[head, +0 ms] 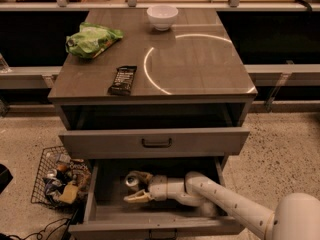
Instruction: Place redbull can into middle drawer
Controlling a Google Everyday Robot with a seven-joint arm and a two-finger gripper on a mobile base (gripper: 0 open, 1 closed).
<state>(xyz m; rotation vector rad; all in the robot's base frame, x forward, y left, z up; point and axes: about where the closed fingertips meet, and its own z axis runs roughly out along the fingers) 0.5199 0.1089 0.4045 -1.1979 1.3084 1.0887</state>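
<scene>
The redbull can (131, 181) is inside the pulled-out middle drawer (92, 196), at the left of its floor, with its shiny top towards me. My gripper (134, 188) reaches into the drawer from the right. Its fingers stand on either side of the can. The upper finger is against the can, and a dark gap shows between the can and the lower finger (136, 198). The gripper looks open. My white arm (225, 204) crosses the drawer's right half.
The grey drawer one tier higher (156, 143) is partly pulled out above the gripper. On the cabinet top lie a white bowl (162, 16), a green bag (92, 39) and a black snack bar (123, 80). A wire basket of clutter (57, 180) stands on the floor at left.
</scene>
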